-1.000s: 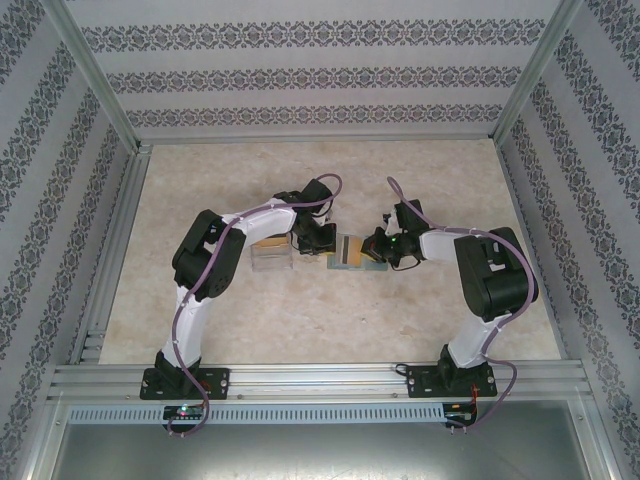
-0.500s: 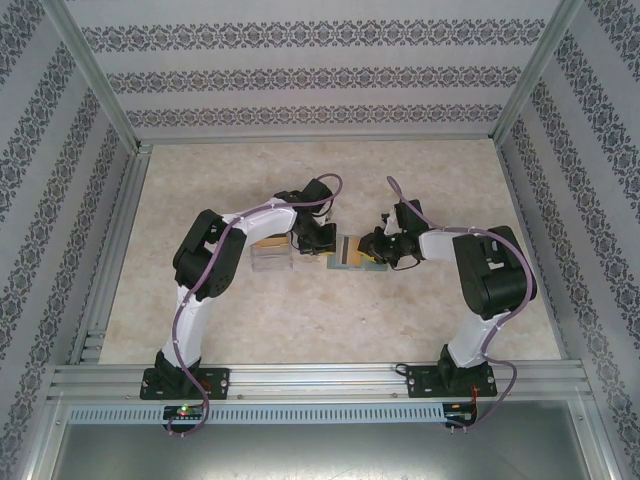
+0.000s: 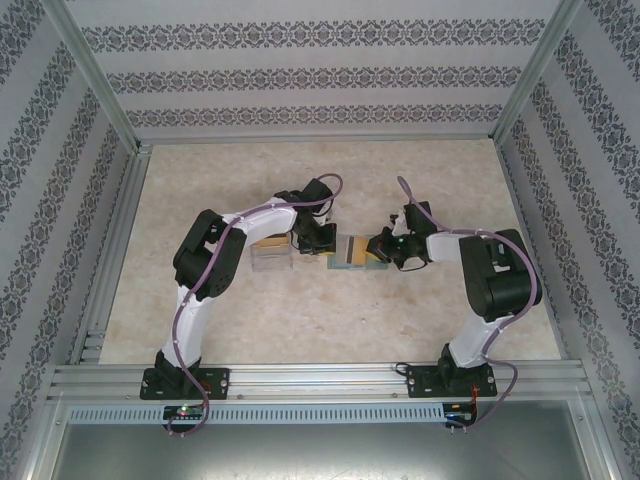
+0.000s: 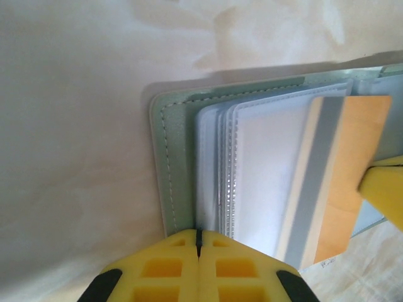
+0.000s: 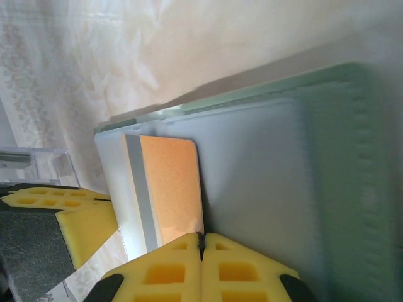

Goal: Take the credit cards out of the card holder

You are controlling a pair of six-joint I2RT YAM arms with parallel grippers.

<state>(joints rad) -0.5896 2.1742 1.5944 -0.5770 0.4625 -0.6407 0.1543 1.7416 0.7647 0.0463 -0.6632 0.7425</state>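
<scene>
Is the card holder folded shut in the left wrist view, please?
No, the card holder lies open, its clear sleeves exposed and an orange credit card across them.

I read card holder [image 4: 179,157] [image 3: 350,262]: grey-green bifold, stitched edge, lying open flat mid-counter, clear sleeves fanned | credit card [image 4: 352,163] [image 5: 170,189]: orange, grey stripe, lying flat across the sleeves by the fold.
</scene>
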